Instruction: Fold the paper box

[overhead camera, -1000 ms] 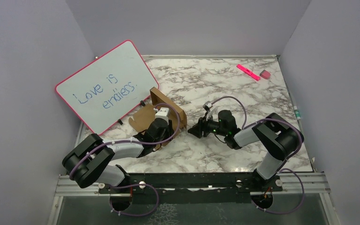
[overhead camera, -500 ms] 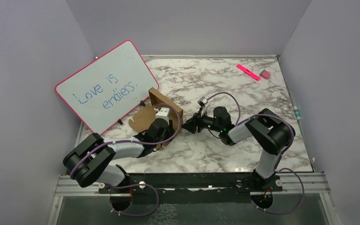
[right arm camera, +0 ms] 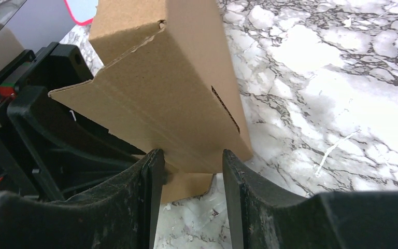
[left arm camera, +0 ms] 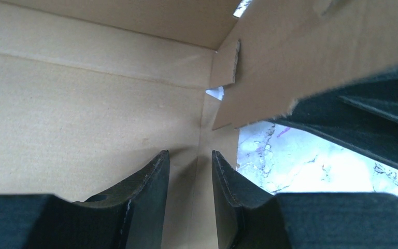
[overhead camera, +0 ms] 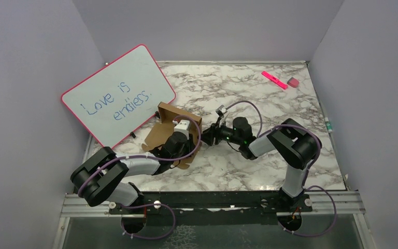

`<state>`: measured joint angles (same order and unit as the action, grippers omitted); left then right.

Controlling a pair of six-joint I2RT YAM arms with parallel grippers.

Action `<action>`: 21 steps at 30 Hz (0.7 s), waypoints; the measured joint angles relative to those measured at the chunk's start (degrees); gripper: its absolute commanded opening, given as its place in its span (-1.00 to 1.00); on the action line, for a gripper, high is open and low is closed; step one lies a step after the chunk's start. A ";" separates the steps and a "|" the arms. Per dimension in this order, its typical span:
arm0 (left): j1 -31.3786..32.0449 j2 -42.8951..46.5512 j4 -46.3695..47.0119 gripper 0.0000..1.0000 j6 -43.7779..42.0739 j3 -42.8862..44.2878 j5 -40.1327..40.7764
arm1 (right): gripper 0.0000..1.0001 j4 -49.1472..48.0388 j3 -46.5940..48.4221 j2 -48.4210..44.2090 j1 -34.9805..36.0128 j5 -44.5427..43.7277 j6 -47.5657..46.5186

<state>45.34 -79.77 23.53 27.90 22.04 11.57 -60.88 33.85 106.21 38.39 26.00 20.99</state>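
Where the two arms are bolted at the near edge of the tabletop (overhead camera: 223,171), the left arm (overhead camera: 134,166) and the right arm (overhead camera: 290,145) both reach forward and inward, meeting at the paper box (overhead camera: 158,134). It sits left of centre on the marble-patterned surface, partly folded: its floor lies flat, its far and right walls are raised, and loose flaps spread out at its left and near sides.

The left end effector (left arm camera: 189,155) is inside the box, close to the right-hand corner. Its two fingers are slightly apart, with bare cardboard and a crease showing in the gap and nothing clamped between them. Over it from the right leans a side panel with a small tab, and marble shows below that panel's edge.

The right end effector (right arm camera: 193,155) comes at the same right wall from outside. It is open, with its fingers straddling the lower edge of the tilted brown panel, where a small tab sticks down between them. Whether the pads touch the cardboard cannot be told. A narrow slot is cut in that panel.

Just beyond the box, a pink-framed whiteboard (overhead camera: 116,96) leans at the left, hand-lettered "Love is endless". Well apart, at the far right, a pink marker (overhead camera: 274,80) lies just beside a small pink eraser (overhead camera: 293,82).
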 measured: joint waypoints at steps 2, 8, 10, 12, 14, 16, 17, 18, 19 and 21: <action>0.22 0.00 0.20 -0.28 0.15 -0.07 -0.35 | 0.01 -0.22 0.00 0.11 0.09 -0.72 -0.02; 1.53 -0.02 0.55 -0.28 0.55 -0.20 -1.70 | 0.01 -2.03 0.02 1.73 0.55 -3.06 -0.79; 1.90 -0.02 0.63 -0.28 0.70 -0.22 -1.95 | 0.01 -2.82 0.13 2.67 0.83 -3.30 -1.66; 2.16 -0.02 0.68 -0.28 0.81 -0.22 -2.19 | 0.01 -3.78 0.50 3.87 1.07 -3.34 -2.75; 2.29 0.00 0.70 -0.28 0.85 -0.22 -2.43 | 0.01 -4.42 0.74 4.66 1.40 -3.32 -3.41; 2.38 0.50 0.50 -0.25 0.87 -0.42 -2.82 | 0.01 -5.40 0.79 5.27 1.42 -3.30 -4.15; 2.40 1.07 0.28 -0.23 1.01 -0.61 -3.06 | 0.00 -5.70 0.81 5.46 1.42 -3.30 -4.57; 2.43 1.90 -0.13 -0.22 1.05 -0.87 -3.41 | 0.01 -5.92 0.83 5.62 1.42 -3.26 -4.96; 2.45 2.93 -0.94 -0.20 1.09 -0.96 -3.43 | 0.01 -5.99 0.90 5.68 1.42 -3.26 -5.31; 2.62 5.79 -3.39 -0.18 1.18 -0.94 -3.37 | 0.01 -6.03 1.31 5.84 1.42 -3.15 -5.99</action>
<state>47.97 -73.97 20.14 29.08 21.10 8.21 -66.92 35.16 112.05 39.81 22.85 15.00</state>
